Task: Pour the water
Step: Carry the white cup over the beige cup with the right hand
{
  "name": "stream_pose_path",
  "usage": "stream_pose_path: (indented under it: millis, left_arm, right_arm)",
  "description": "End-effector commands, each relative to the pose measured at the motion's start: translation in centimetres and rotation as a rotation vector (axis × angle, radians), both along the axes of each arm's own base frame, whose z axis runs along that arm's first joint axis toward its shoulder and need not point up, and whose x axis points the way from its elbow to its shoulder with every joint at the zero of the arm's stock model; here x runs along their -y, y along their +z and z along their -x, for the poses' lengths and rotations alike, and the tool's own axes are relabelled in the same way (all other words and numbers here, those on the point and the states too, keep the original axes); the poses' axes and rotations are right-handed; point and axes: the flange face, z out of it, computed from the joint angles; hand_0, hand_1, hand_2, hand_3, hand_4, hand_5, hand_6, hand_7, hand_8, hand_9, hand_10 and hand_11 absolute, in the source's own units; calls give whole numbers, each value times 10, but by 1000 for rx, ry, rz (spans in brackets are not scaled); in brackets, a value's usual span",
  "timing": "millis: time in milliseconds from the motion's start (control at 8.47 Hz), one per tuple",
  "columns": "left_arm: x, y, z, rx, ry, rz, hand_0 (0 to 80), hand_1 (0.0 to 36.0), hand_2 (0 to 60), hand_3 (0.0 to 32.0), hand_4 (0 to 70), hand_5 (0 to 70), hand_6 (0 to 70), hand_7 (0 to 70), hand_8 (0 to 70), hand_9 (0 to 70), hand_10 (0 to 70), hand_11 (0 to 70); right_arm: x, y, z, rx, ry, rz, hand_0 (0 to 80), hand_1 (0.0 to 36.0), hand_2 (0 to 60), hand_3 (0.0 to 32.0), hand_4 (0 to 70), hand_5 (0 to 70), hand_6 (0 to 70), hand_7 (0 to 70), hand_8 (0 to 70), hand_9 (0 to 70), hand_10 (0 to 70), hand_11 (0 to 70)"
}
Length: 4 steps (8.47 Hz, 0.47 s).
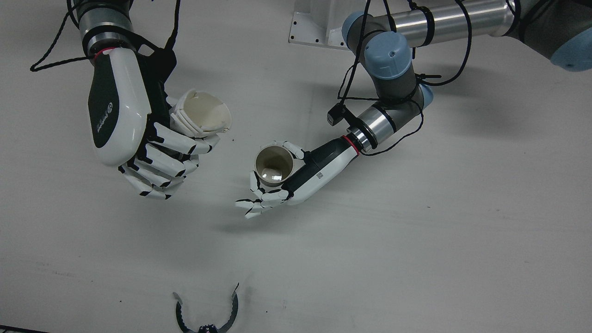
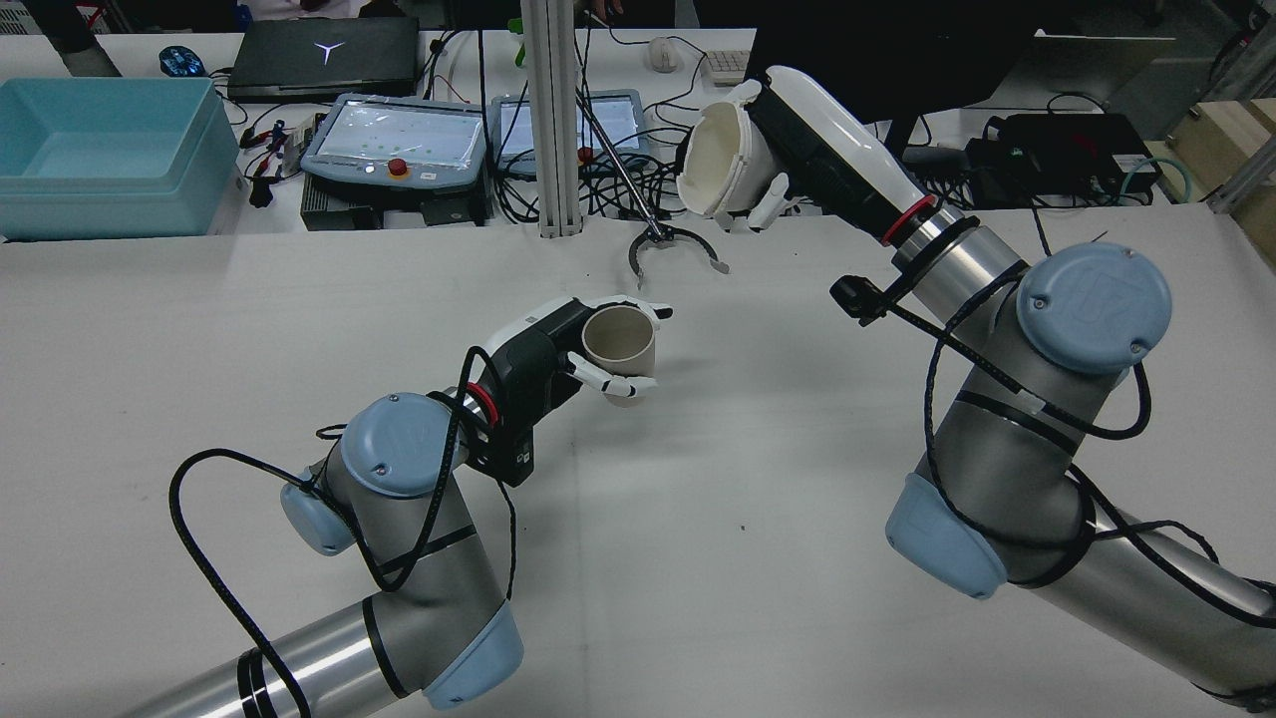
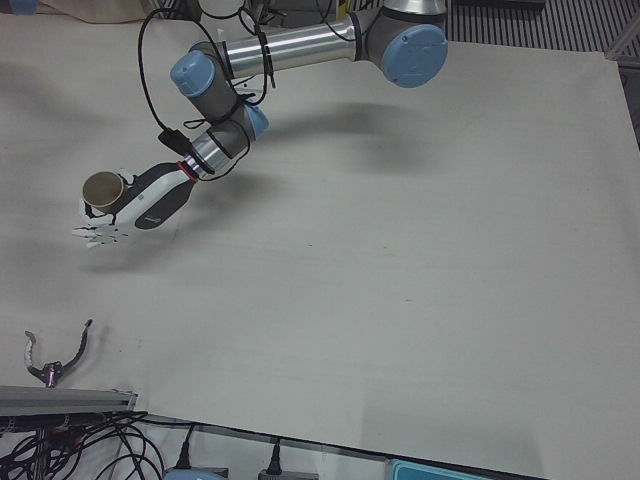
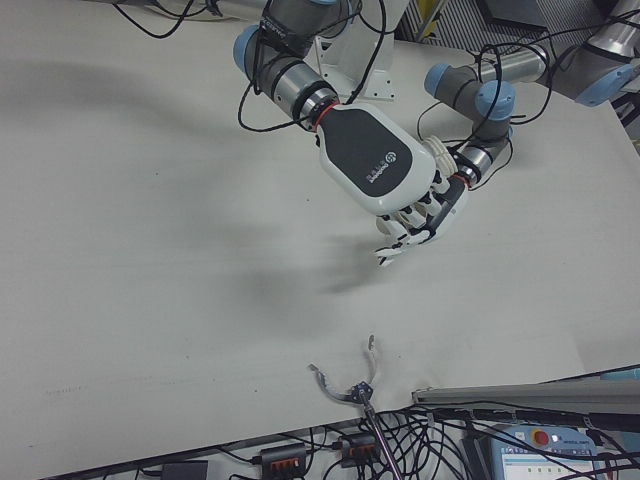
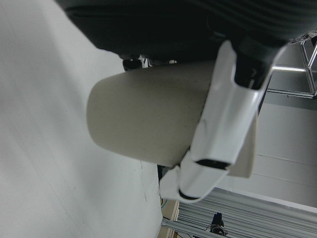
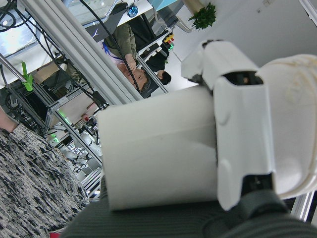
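White cup: the right hand (image 1: pixel 134 134) grips the white cup (image 1: pixel 201 113) high above the tabletop (image 1: pixel 416 240), tipped on its side, mouth facing the other cup.
Gap: the tilted rim sits up and off to one side of the tan cup (image 1: pixel 274 165), well apart, not yet over its mouth.
Tan cup: upright, mouth open to the sky, held clear of the tabletop, wrapped by the left hand (image 1: pixel 296 178).
Right arm: forearm raised, wrist rolled into a pour.
Left arm: reaches low, forearm nearly level.
Next call: bring the spout over the tan mouth, I'd say.
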Motion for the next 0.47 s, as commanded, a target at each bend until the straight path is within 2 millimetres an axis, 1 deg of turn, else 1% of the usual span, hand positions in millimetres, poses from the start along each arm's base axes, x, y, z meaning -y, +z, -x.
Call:
stream_pose_path:
  millis: [0,354]
  left_arm:
    - [4,-8,3,-9,-6,-5,800,360,600,0,432,700,230,169,125,62,64,134]
    - [4,-26,2,-24,-6,-14,800,360,600,0,434,700,232,170,125,63,63,133]
  right_arm:
    - [-14,0,28,-94,-4,-20,800,360,600,0,700,316,700,700,556,700,327,500]
    - [-18,1,38,-168,5,-12,800,360,600,0,700,314,700,700,551,700,320,492]
